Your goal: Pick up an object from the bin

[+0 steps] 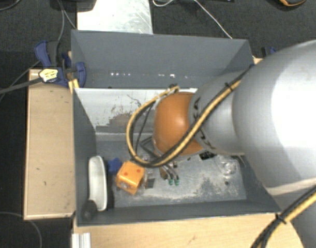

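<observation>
My gripper hangs low over the bin floor near the front middle, under the arm's orange cover. It has nothing visibly in it. Left of it, a short way off, lies an orange-yellow block with a dark spot on its top face. A small blue piece rests just behind and to the left of that block. A clear plastic thing lies to the right of the gripper, close to the arm.
A long white rounded object lies along the bin's left wall, with a small black thing at the front left corner. The arm and its cables cover the right and middle of the bin.
</observation>
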Action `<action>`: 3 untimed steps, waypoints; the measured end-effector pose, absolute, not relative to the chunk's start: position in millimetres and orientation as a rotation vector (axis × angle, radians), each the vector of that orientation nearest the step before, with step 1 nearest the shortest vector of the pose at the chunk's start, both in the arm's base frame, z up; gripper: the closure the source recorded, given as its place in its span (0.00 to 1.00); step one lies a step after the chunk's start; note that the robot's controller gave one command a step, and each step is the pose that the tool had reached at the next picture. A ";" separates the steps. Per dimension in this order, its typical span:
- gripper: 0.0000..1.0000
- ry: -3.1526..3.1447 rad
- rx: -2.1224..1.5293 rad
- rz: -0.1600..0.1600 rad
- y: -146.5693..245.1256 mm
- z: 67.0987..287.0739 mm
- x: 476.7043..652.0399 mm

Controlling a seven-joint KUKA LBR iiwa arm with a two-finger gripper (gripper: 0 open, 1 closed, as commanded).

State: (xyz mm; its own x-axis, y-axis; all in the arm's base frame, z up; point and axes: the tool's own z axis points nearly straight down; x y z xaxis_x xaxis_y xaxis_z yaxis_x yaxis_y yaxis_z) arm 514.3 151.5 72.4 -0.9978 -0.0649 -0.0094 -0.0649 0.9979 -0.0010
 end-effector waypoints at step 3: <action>1.00 3.133 -0.117 -0.002 167.0 69.7 497.7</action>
